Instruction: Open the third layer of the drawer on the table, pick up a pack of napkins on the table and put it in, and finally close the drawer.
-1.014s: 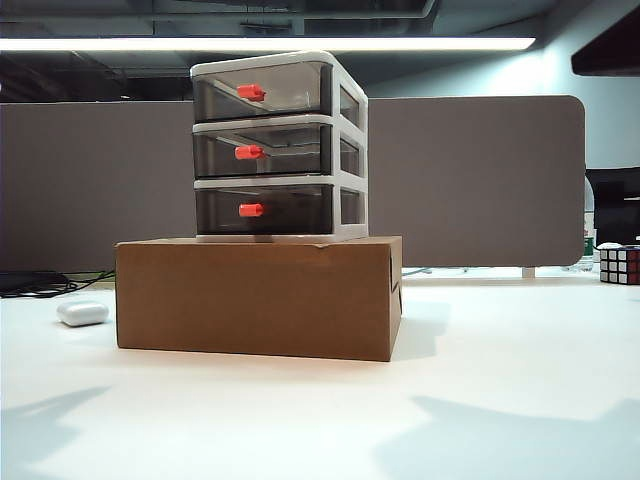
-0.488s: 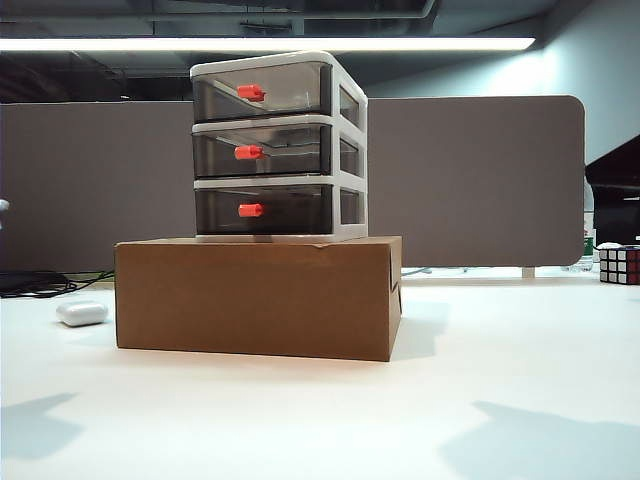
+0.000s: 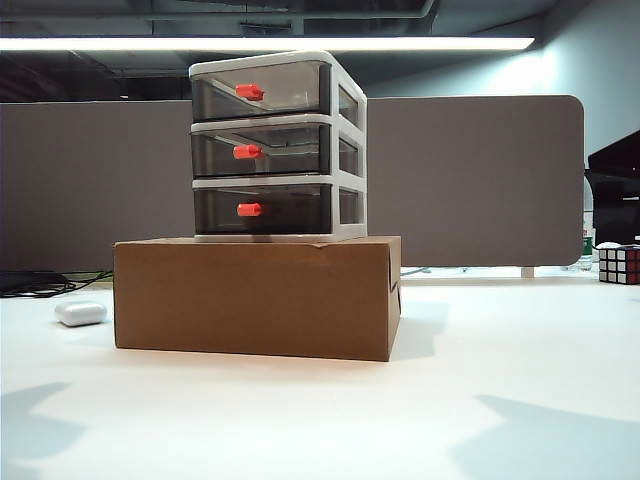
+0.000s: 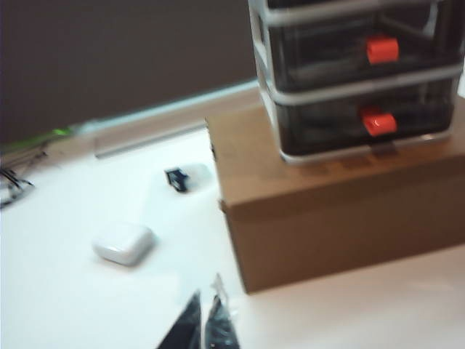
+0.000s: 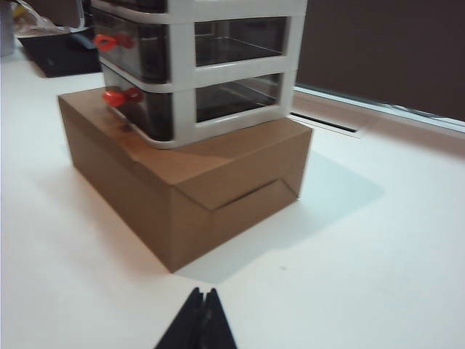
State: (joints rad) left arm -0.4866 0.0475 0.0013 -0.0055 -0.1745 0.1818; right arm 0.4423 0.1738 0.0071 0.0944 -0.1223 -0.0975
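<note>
Your drawer (image 3: 278, 146) stands upright on a brown cardboard box (image 3: 257, 297), toward the right half of its top, and the box sits on the white table (image 3: 330, 420). All three smoky-grey trays look pushed in flush with the white frame. The third layer (image 3: 265, 208), the lowest tray, shows its red-orange knob (image 3: 250, 209) facing the exterior camera; from the left wrist camera you see that same knob (image 4: 379, 122) just above the box's top edge, and from the right wrist camera it appears at the near corner of the cabinet (image 5: 121, 95).

You will not find the pack of napkins in any of the three views. What lies on the table left of the box is a small white rounded case (image 3: 81, 313), apart from the box; the left wrist camera also shows it (image 4: 123, 243), with a small dark blue object (image 4: 176, 179) farther back near the box's rear corner. At the far right edge of the table stands a Rubik's cube (image 3: 619, 265).

Only your right gripper shows in the exterior view, at the right edge, along with soft shadows on the tabletop. Your left gripper (image 4: 203, 325) hangs above the table in front of the box's left corner, its dark fingers nearly closed. Your right gripper (image 5: 201, 323) hovers above the table off the box's right front corner, fingers together and empty.
</note>
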